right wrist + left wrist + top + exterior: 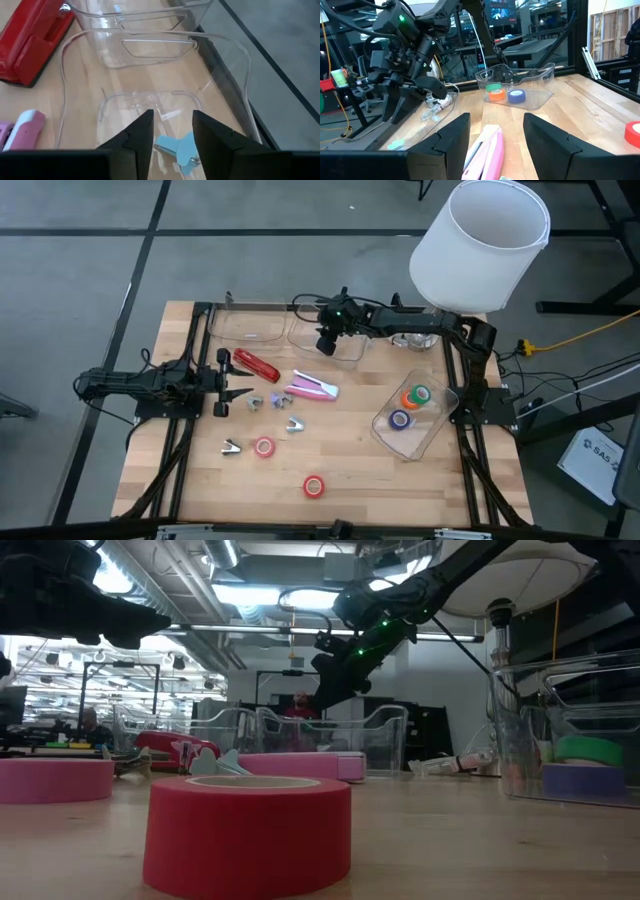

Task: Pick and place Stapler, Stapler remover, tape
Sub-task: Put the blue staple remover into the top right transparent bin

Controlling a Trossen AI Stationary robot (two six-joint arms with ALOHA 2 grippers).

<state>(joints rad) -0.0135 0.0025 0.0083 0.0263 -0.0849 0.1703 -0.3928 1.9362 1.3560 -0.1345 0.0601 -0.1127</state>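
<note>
- Red tape roll (247, 835), a thick ring of red tape, lies nearest the low camera, close to the front edge of the wooden table (200, 480); a second ring, the pink tape roll (264, 446), lies a little farther in, toward the left.
- Three more rolls, green, orange and blue-purple, lie already in the clear plastic tray (437, 430) near the right edge.
- At the back edge, the right gripper (172, 131) hangs over the clear middle bin (300, 338). Its fingers stand narrowly apart and hold nothing.
- Just under them, inside this bin, lies a light blue staple remover (181, 149), so I judge that this step is a release and that the arm must now go out.
- To do it well, the gripper should rise straight up until it is above the walls, because the thin plastic bin can slide if a finger catches it.
- The red stapler (257, 365) lies on the table just beside the bins, and the pink stapler (312, 387) near the middle; both wait to be taken.
- Several small silvery claw-shaped removers (292, 424) lie between the staplers and the front rolls.
- The left gripper (232, 385) waits near the left edge with its fingers partly apart, pointing at the pink stapler.
</note>
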